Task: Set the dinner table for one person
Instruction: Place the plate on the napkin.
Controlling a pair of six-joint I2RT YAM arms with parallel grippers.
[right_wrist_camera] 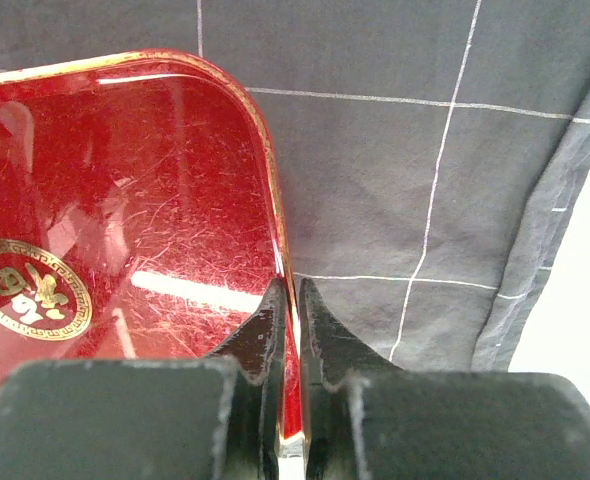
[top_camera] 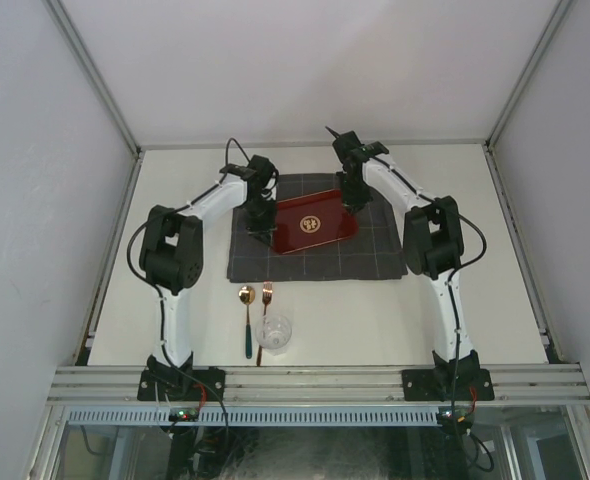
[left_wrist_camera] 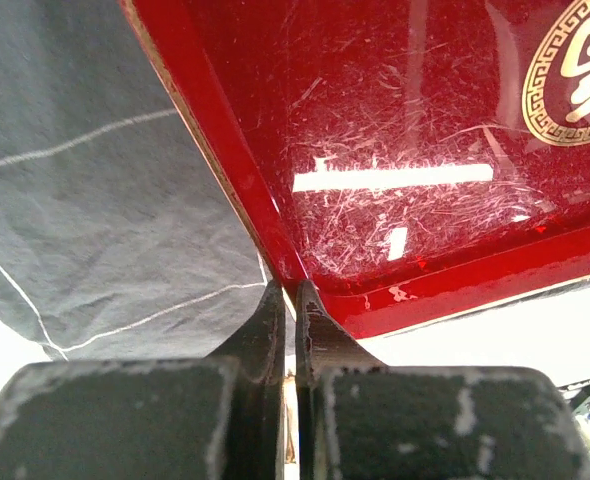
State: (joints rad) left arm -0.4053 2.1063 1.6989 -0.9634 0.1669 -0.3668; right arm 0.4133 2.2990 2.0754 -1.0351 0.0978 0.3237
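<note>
The left jaws are pinched shut on the rim at a left corner of the red tray (top_camera: 315,222). It is held just above the checked cloth (top_camera: 375,258), mid-way across the tabletop (top_camera: 395,320) that spreads beneath both arms. We judge the tabletop rigid and fixed, a surface to set things on and never to grip. The tray looks stiff, light and glossy, so likely slippery, and its thin rim is the only hold. The right jaws are likewise clamped tight on its right rim.
</note>
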